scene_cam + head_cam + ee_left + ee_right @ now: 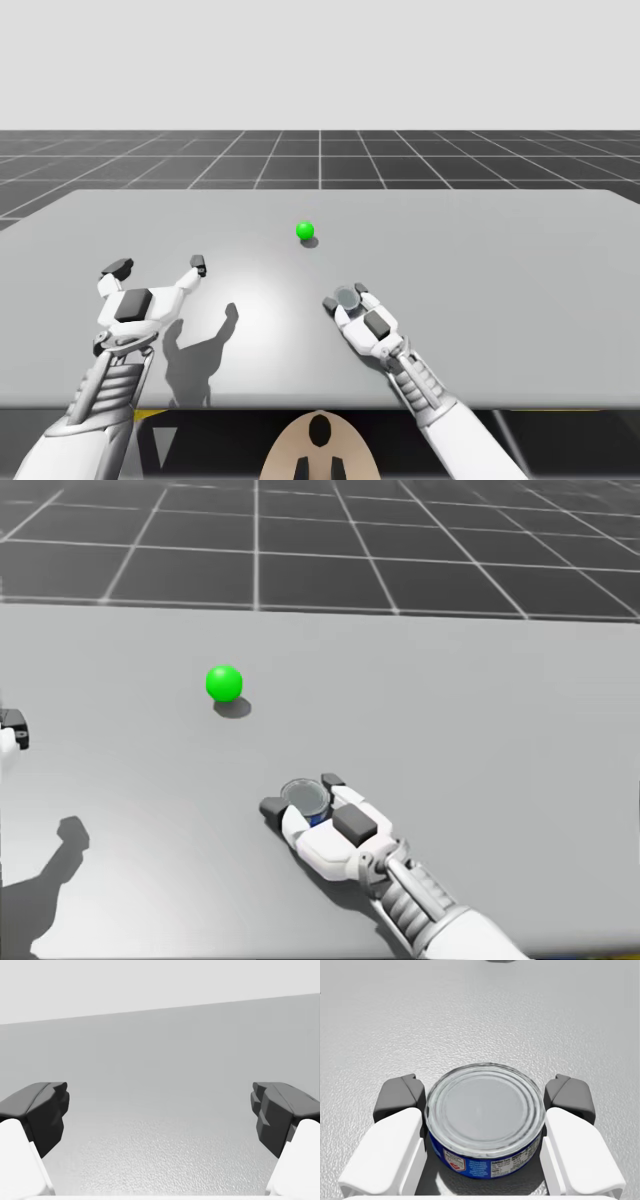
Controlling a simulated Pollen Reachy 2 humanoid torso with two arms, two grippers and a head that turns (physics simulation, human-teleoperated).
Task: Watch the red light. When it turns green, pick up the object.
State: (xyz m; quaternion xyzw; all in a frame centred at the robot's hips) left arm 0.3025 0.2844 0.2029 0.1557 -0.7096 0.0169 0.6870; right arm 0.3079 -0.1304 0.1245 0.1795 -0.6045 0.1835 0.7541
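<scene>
The light (305, 231) (224, 682) is a small ball glowing green on the grey table (500, 260). A short blue can (485, 1110) with a silver lid stands upright on the table, nearer than the light and a little to its right (347, 297) (303, 797). My right gripper (485, 1097) (343, 297) (303, 800) is low at the table, with a dark pad pressed against each side of the can. My left gripper (158, 267) (160, 1110) hovers wide open over bare table at the left, with nothing between its fingers.
The table's near edge (300, 408) runs beneath my forearms. One fingertip (12, 730) of my left gripper shows at the head view's left edge. Bare tabletop stretches around the light and to the right.
</scene>
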